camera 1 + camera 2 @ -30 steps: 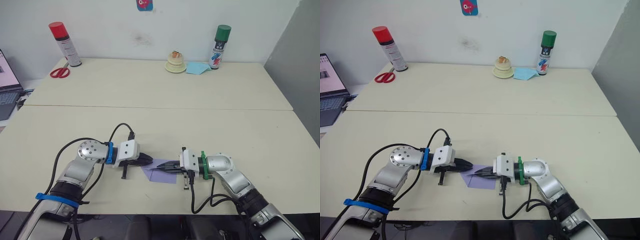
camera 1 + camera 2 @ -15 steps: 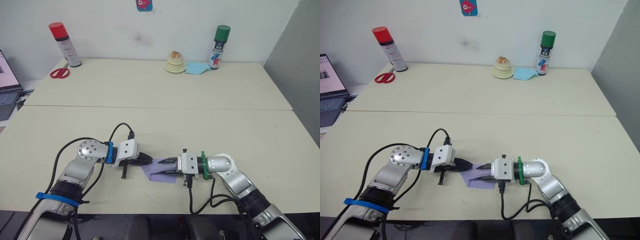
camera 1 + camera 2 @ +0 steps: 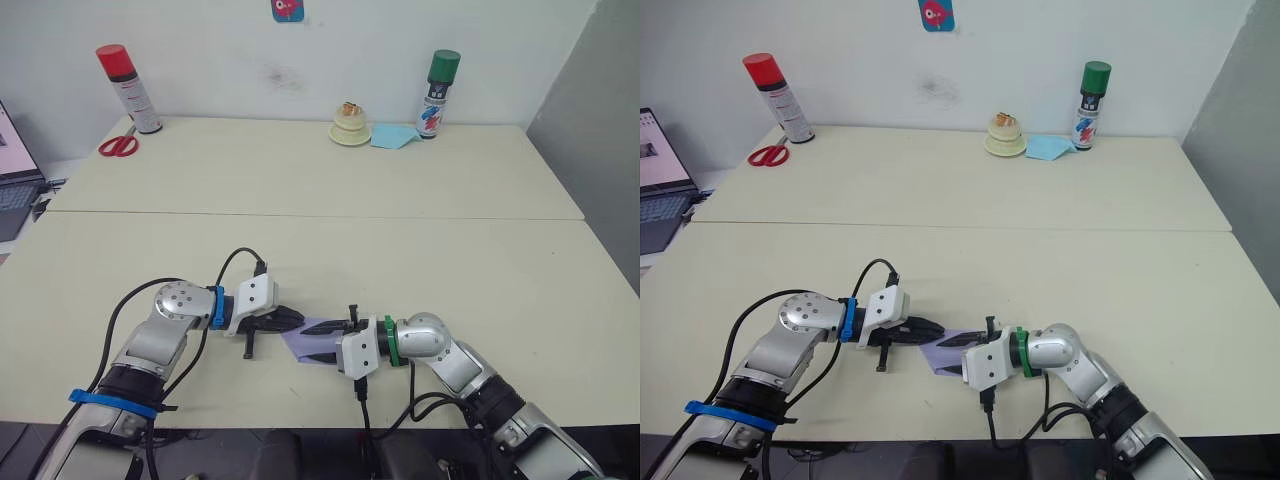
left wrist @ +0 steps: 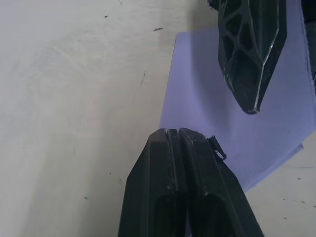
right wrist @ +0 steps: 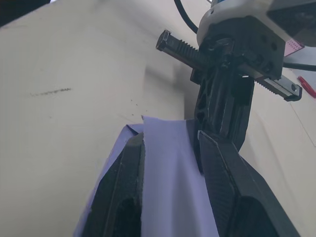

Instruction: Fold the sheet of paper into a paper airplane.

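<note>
The sheet of paper (image 3: pixel 312 341) lies flat on the near part of the table (image 3: pixel 300 250), between the two grippers, a lavender piece with a folded edge. From the head views, the left gripper (image 3: pixel 292 320) reaches in from the robot's left with its tip at the paper's left edge, and the right gripper (image 3: pixel 322 340) comes in from the right, lying over the paper.

The left wrist view adds what the head views cannot resolve: the left gripper's two black fingers (image 4: pixel 182 182) are pressed together, with no gap, resting at the paper's (image 4: pixel 237 123) edge beside the bare table surface; whether they pinch that edge cannot be told. The same view catches one black finger of the right gripper (image 4: pixel 254 54) lying over the sheet from the opposite side.

The right wrist view shows the right gripper's fingers (image 5: pixel 123 197) spread apart, one to each side of a raised strip of the paper (image 5: pixel 168 187), which runs up between them. Beyond, it shows the left gripper (image 5: pixel 222 123) head-on, with its rack bar and white housing, tip down at the sheet's far end.

Counted in the head views: two spray cans, one red-capped (image 3: pixel 129 88) and one green-capped (image 3: pixel 437 92), one pair of red-handled scissors (image 3: pixel 118 145), one small cake-like object on a plate (image 3: pixel 350 125), one light blue paper (image 3: pixel 395 136), and one laptop (image 3: pixel 665 175) beside the table's left edge.
</note>
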